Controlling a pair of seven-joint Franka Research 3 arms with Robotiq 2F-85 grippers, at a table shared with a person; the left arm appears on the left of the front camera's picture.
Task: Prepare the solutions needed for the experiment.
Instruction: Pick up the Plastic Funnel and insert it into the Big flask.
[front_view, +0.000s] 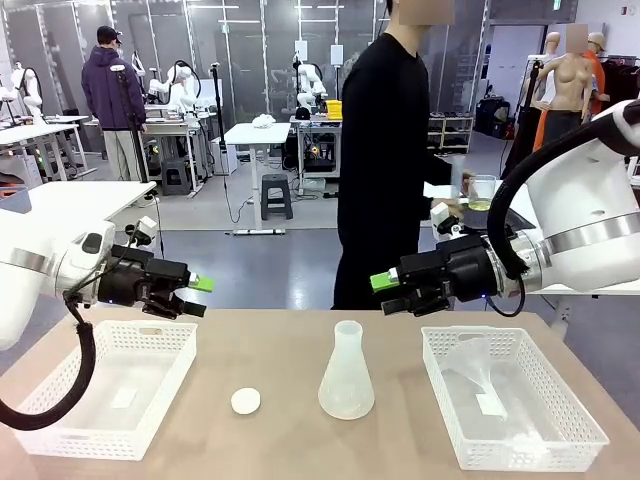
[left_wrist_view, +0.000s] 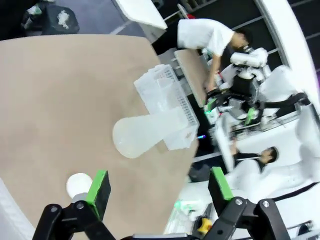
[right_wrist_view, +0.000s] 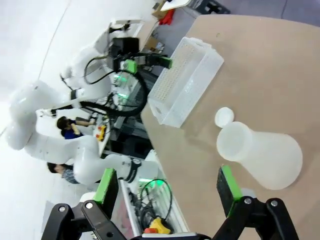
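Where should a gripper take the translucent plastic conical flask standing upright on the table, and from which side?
Grip the translucent plastic conical flask at its narrow neck, just under the flared rim, coming level from the side. The body widens to a broad base, probably too wide for the jaws. The open right gripper hovers nearest.

No lettering can be read in any view. In the front view, the white sheets (front_view: 337, 54) on the glass wall at the upper middle are too small to make out. So is the paper slip (front_view: 490, 404) in the basket (front_view: 520, 440) at lower right.
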